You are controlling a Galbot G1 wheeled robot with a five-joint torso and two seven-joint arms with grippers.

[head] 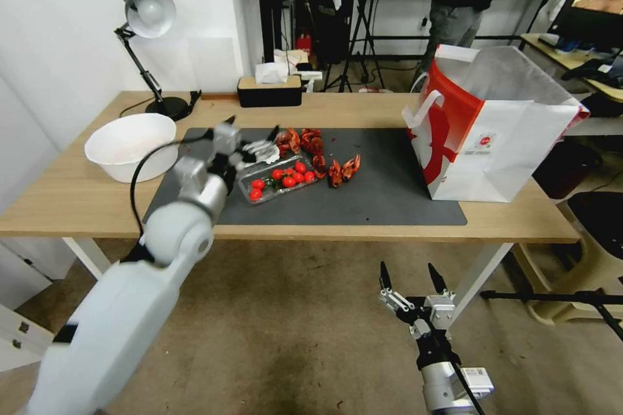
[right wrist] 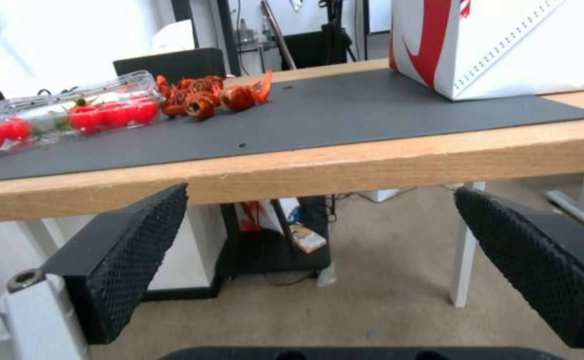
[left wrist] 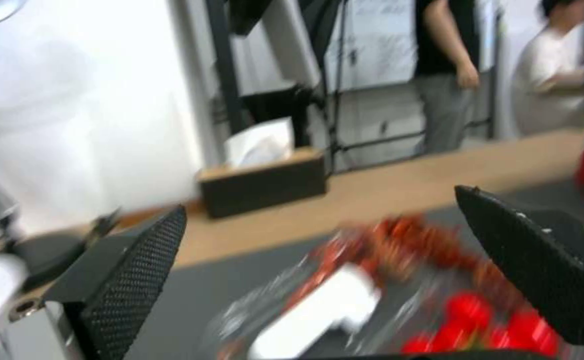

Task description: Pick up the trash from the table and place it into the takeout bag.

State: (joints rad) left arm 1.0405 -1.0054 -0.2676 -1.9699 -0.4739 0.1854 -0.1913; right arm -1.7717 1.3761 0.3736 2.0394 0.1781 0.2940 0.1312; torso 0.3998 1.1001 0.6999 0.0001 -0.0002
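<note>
The trash on the table (head: 78, 198) is a clear plastic tray of red cherry tomatoes (head: 280, 178), a scatter of red crayfish shells (head: 318, 152) and a smooth, elongated white piece (head: 263, 151), all on the dark grey mat (head: 383, 188). My left gripper (head: 253, 126) hovers open just above the white piece and the tray's far left end. In the left wrist view the left gripper (left wrist: 320, 200) frames the tray (left wrist: 345, 310) and shells (left wrist: 425, 240). The takeout bag (head: 493, 136) stands open at the mat's right end. My right gripper (head: 409, 275) hangs open below the table's front edge (right wrist: 305, 165), holding nothing.
A large white bowl (head: 130, 142) sits left of the mat. A desk lamp (head: 146, 19) and a dark tissue box (head: 269, 91) stand along the back edge. A person stands behind the bag. A white table leg (head: 477, 272) is close to my right gripper.
</note>
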